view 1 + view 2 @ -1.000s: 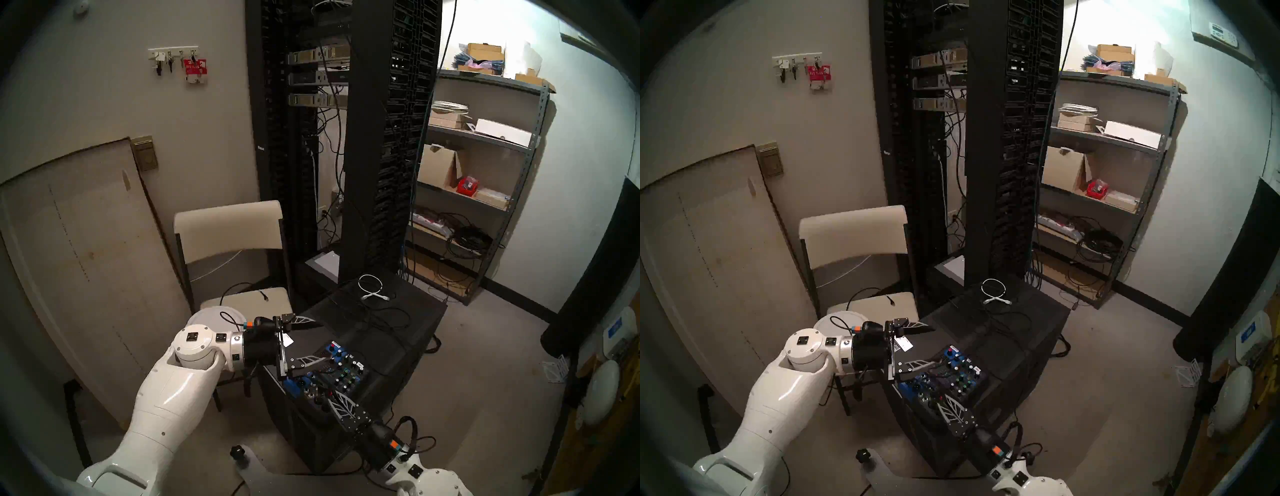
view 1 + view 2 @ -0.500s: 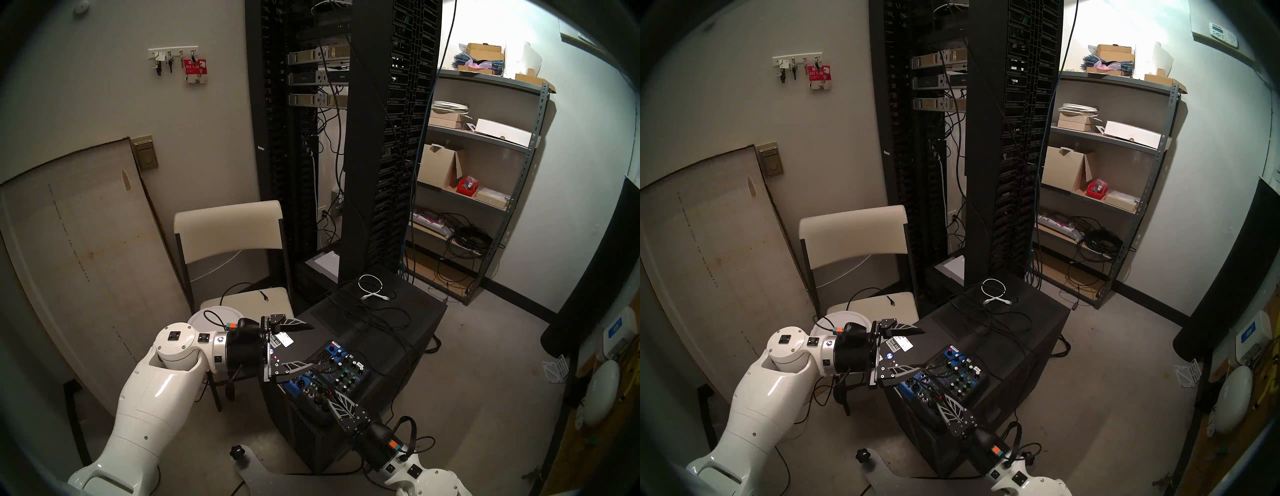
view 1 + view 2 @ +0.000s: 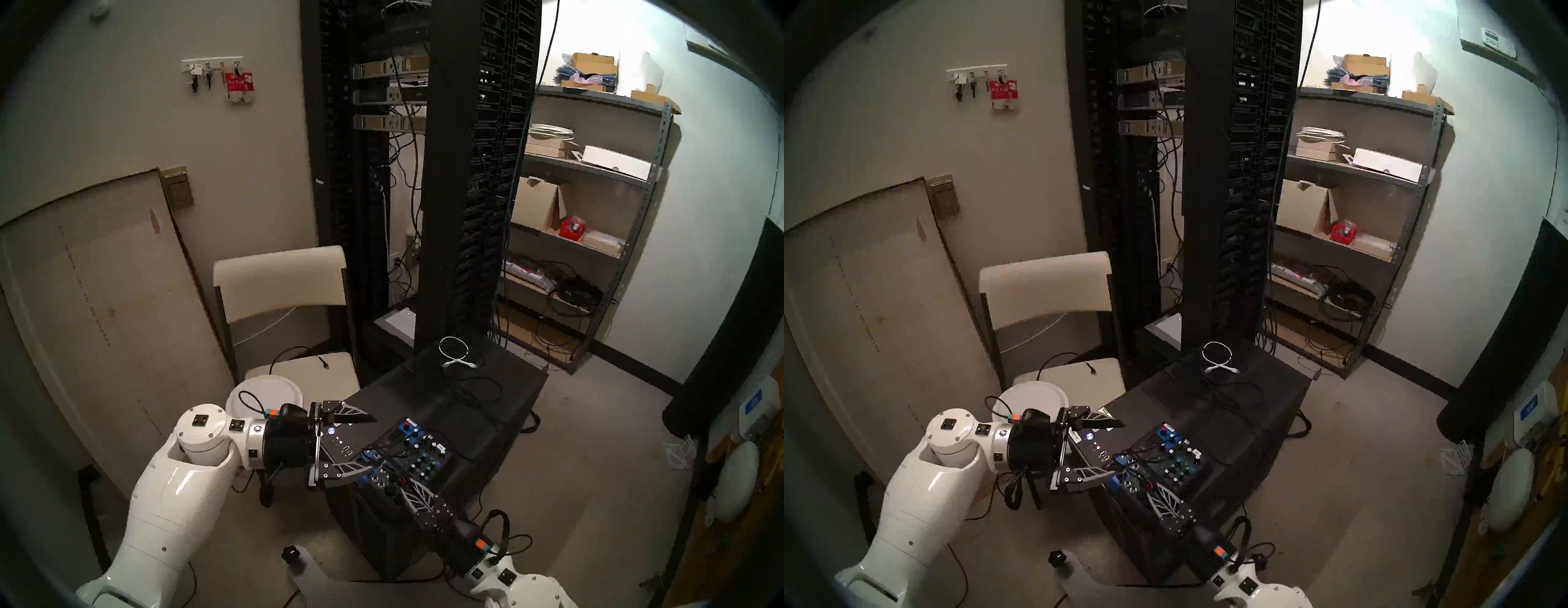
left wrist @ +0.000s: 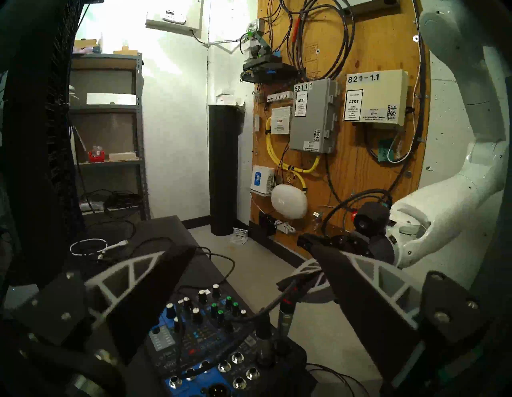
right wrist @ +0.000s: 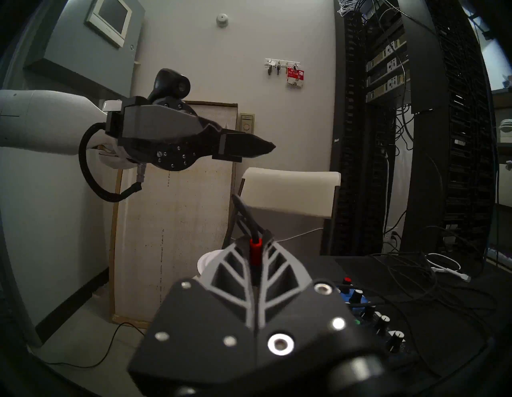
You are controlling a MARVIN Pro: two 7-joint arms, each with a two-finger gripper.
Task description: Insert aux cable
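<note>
A small blue and black audio mixer (image 3: 418,450) (image 3: 1174,454) sits on a black case. My right gripper (image 3: 405,482) (image 5: 256,241) is shut on the aux cable (image 5: 255,249) just behind its red band. In the left wrist view the silver plug of the aux cable (image 4: 285,316) points down at the mixer's (image 4: 199,327) row of sockets; whether its tip is in one I cannot tell. My left gripper (image 3: 375,441) (image 3: 1121,443) (image 4: 248,245) stands open and holds nothing, level with the mixer's left end. The black cord runs up and away from the right fingers.
The black case (image 3: 488,407) carries loose black cables and a coiled white cable (image 3: 454,352). A cream folding chair (image 3: 280,280) with a white disc (image 3: 265,397) stands left of it. Tall black server racks (image 3: 445,170) rise behind, metal shelves (image 3: 594,170) at the right.
My left arm has drawn back to the left and toward me, so its open fingers now stand at the mixer's left end instead of over it. The right gripper has stayed put.
</note>
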